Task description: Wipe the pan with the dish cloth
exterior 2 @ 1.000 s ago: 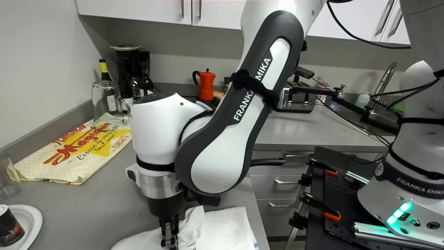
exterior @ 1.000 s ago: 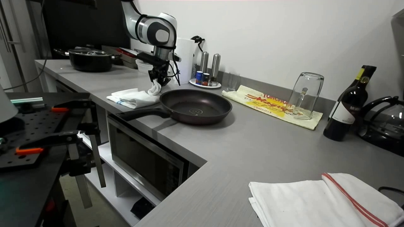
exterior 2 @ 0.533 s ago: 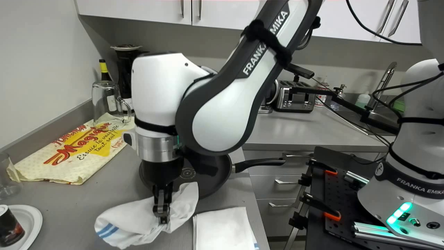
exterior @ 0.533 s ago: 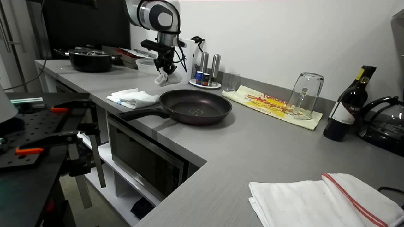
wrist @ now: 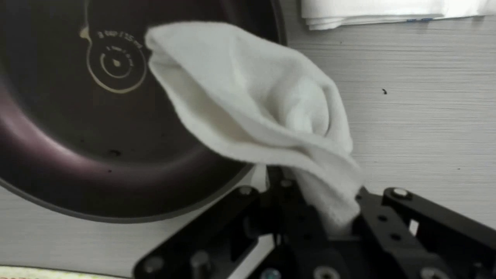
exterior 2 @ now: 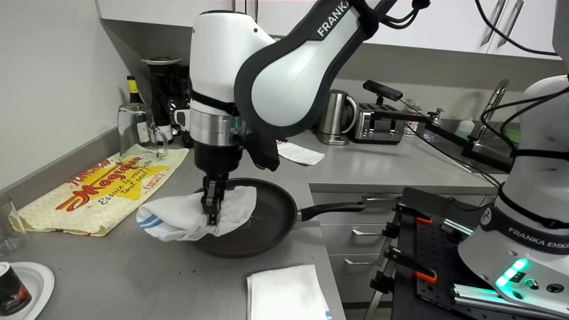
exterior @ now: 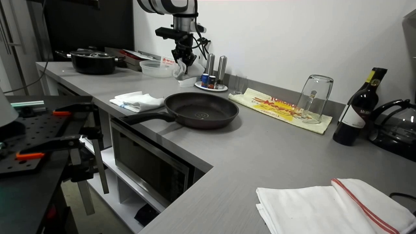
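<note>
Wrist view: dish cloth (wrist: 248, 93) fast in the claw (wrist: 322, 192), pan (wrist: 73, 120) near.

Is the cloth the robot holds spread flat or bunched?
Bunched: the wrist view shows the dish cloth creased and pinched between the fingers.

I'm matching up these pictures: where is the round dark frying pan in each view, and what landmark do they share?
In an exterior view: round dark frying pan near centre, black handle pointing left.
In an exterior view: pan just below centre, handle pointing right.
Wrist view: pan fills the upper left, handle out of view.
Shared landmark: the folded white cloth with blue stripes on the grey counter.
</note>
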Motion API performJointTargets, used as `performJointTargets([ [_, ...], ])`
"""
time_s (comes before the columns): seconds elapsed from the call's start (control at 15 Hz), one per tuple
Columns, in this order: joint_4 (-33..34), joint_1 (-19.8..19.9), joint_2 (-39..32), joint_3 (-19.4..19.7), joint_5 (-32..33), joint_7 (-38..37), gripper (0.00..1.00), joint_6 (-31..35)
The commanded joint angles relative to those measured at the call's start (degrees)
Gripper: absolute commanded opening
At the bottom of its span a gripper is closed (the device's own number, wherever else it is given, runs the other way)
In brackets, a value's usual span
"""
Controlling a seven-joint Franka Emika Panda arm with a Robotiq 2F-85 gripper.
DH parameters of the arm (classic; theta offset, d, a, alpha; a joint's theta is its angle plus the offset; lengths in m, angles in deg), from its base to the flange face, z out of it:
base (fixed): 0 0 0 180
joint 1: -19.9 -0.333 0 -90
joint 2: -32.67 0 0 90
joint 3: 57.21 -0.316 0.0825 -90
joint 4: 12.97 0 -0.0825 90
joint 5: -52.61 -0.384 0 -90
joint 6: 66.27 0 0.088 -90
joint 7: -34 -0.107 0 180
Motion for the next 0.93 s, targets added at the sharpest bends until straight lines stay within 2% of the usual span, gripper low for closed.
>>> performJointTargets([
  [0.0, -2.5, 3.1, 1.7, 1.1, -2.1, 1.6, 0.04, -0.8],
  [0.4, -1.3, 9.3, -0.4, -0.2, -11.6, 6.1, 0.04, -5.8],
  [0.87, 1.6, 12.6, -5.5, -1.7, -22.0, 10.5, 0.04, -8.4],
])
